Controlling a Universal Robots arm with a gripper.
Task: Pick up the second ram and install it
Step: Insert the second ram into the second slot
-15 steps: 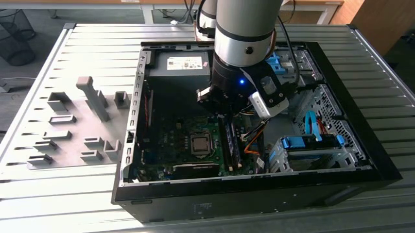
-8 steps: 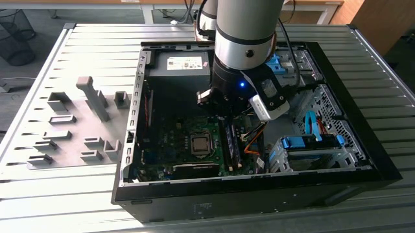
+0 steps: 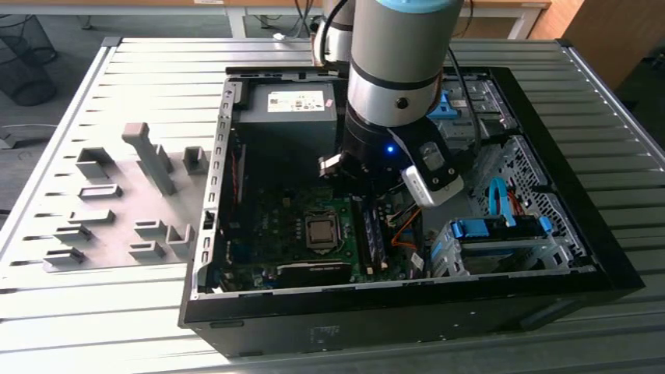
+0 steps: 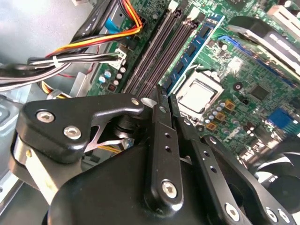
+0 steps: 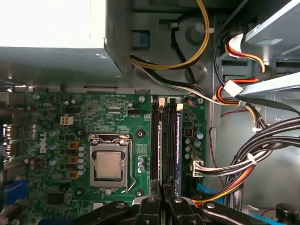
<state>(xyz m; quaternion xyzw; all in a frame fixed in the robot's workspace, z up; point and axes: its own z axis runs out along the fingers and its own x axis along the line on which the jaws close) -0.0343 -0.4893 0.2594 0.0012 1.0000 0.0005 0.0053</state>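
Observation:
The second ram [image 5: 161, 150] stands edge-on in the second memory slot from the processor; in the second wrist view it is a green stick with a blue label [image 4: 194, 49]. My gripper [image 5: 162, 199] hangs just above the near end of that stick, its two black fingers [image 4: 159, 140] drawn together with nothing visible between them. Whether the tips [image 4: 164, 96] touch the stick I cannot tell. The other stick [image 5: 177, 145] sits two slots away as a dark strip. In the exterior view the arm [image 3: 400, 70] reaches down into the open computer case [image 3: 416, 300].
The processor [image 5: 108, 165] lies beside the slots. Cable bundles [image 5: 253, 154] run along the other side. The power supply [image 3: 286, 109] fills the case's far end, and a blue drive cage [image 3: 499, 230] stands at the exterior view's right. Grey holder blocks [image 3: 146, 156] stand on the table outside.

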